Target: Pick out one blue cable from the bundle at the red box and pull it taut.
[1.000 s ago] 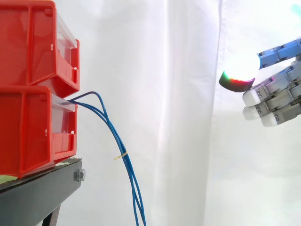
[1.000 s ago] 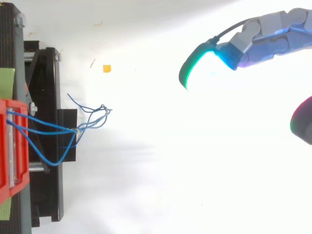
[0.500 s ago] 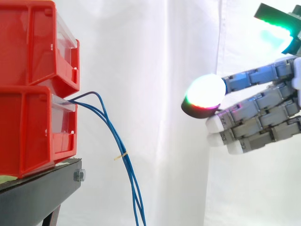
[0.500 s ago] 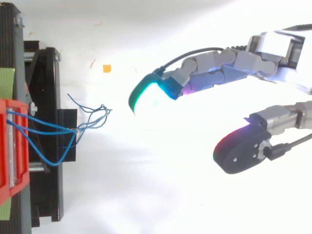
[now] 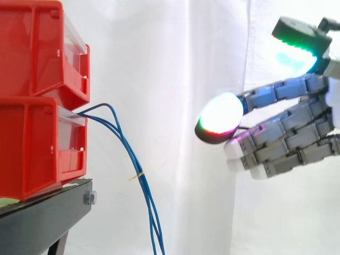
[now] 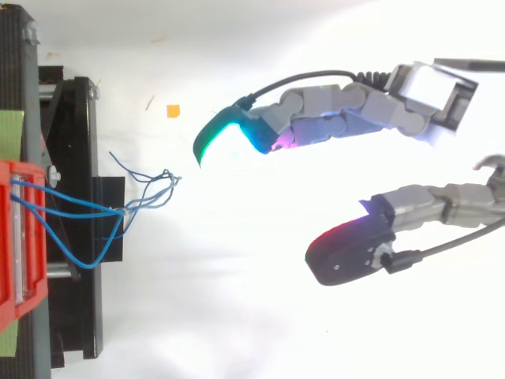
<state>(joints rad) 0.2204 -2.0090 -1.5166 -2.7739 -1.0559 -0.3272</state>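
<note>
Backdrop: white curtain [image 5: 175, 64] behind the red box [image 5: 37, 143].
Cables: blue cable bundle [image 5: 133, 159] hangs slack from the box.
Robot: hand [image 5: 287, 138] spread, empty, well apart from the bundle.
Left: reach, single one out, pull taut.

Behind the place where I work hangs a white curtain [image 5: 159, 79], falling in soft vertical folds, with one straight seam [image 5: 247, 53] running down it toward the right. At the lower left corner of the side view, a black stand [image 5: 42, 223] juts out, a silver bolt [image 5: 89, 198] on its front edge. From above, the stand runs along the left edge, with a pale green patch [image 6: 11, 134] on it. The ground below [image 6: 237, 316] is white and very brightly lit. A small orange scrap [image 6: 173, 111] lies on it near the stand.
</note>
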